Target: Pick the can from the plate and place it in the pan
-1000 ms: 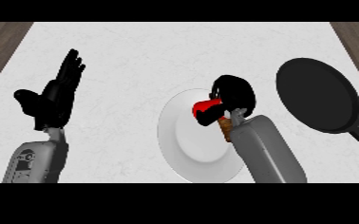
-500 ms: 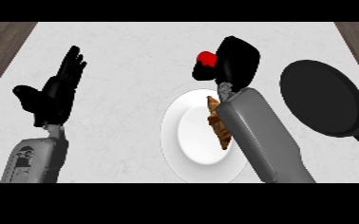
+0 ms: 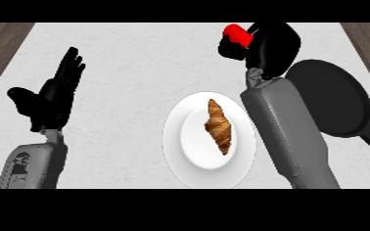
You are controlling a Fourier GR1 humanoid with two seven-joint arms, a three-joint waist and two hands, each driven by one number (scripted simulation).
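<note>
pale grey marbled counter (image 3: 137, 58) fills the view from above, with a strip of darker floor at the far left and far right corners.

nearest the viewer, two grey forearms rise from the lower edge. between them lies a white plate (image 3: 180, 147), and on it a brown croissant (image 3: 219, 126) set lengthwise, narrow end pointing away.

at the left, the left hand (image 3: 54, 95) rests open, fingers straight and pointing up and away, thumb spread to the side, holding nothing.

the right forearm runs along the plate's right edge and slants up toward the far side of the counter. to its right sits the black pan (image 3: 329, 98), round and dark, partly hidden behind the arm, with its handle running off toward the right edge.

farthest away, the right hand (image 3: 271, 49) is curled round the red can (image 3: 237, 35), which sticks out to the hand's left. the can is held above the counter, beyond the plate and to the left of the pan, not over either.
</note>
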